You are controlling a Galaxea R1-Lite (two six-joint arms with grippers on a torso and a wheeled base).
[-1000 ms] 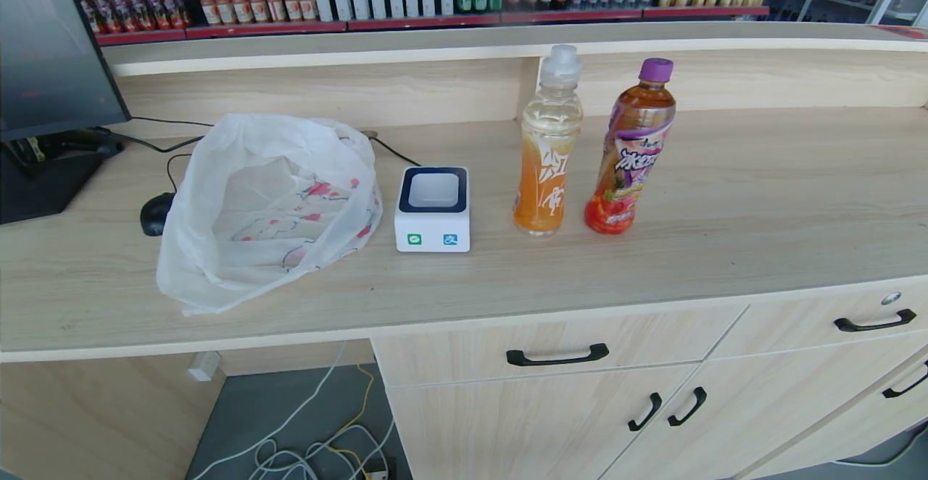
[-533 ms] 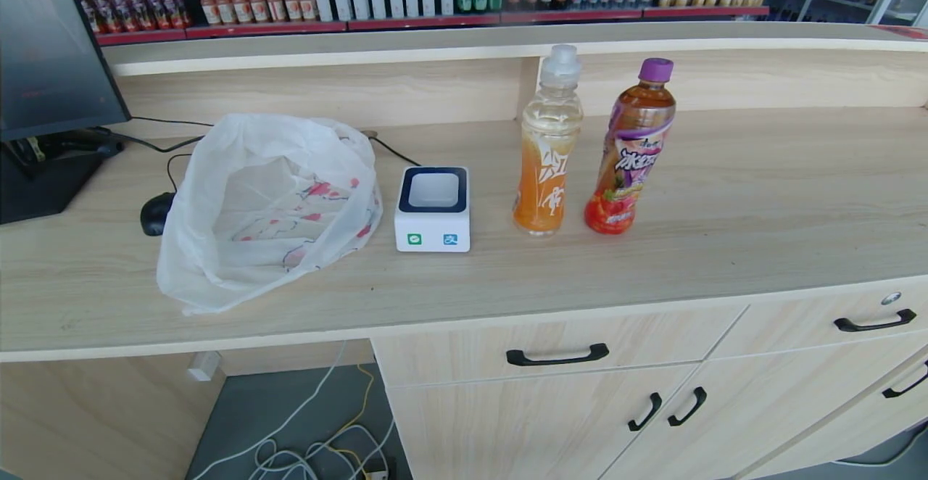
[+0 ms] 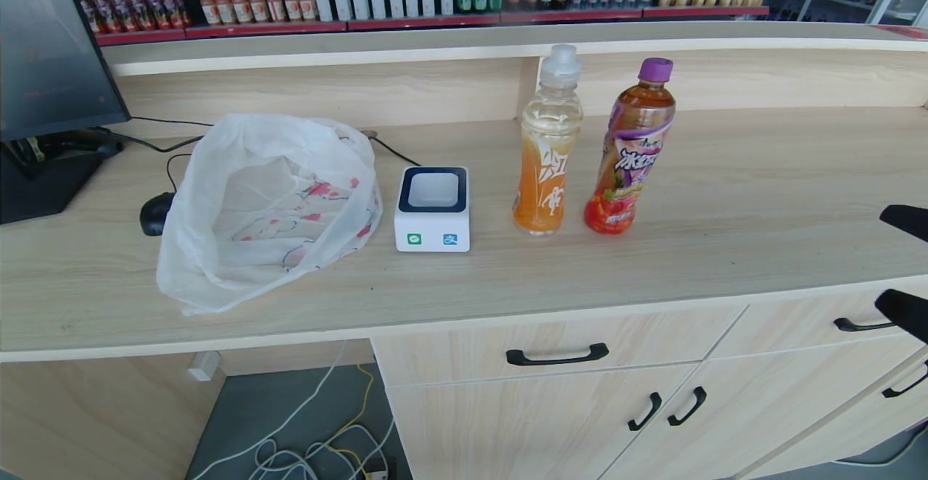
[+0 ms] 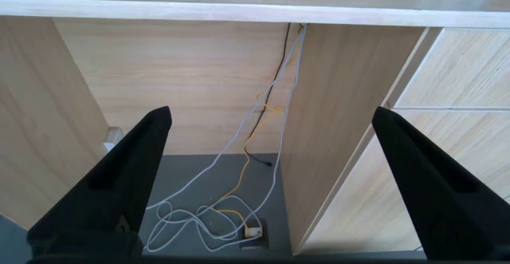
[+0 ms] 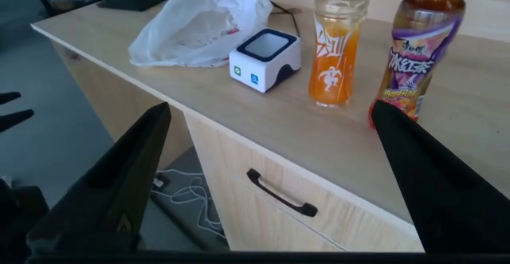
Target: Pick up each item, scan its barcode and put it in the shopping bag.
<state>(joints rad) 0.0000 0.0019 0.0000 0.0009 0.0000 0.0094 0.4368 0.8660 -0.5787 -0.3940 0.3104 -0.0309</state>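
Right gripper (image 3: 906,266), wide open and empty, has just appeared at the counter's (image 3: 761,197) front right edge, so the first pick is likely starting. Orange bottle (image 3: 547,154) and red bottle (image 3: 629,154) stand mid-counter, right of scanner (image 3: 433,208) and bag (image 3: 268,204). Left gripper (image 4: 271,184) hangs open and empty below the counter.

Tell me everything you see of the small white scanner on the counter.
The scanner is a small white box, seemingly plastic, with rounded corners. A dark blue frame rings a pale window on top; its front bears a green and a blue icon. It sits flat on the wooden counter between the bag and the orange bottle. A dark cable runs to its back.
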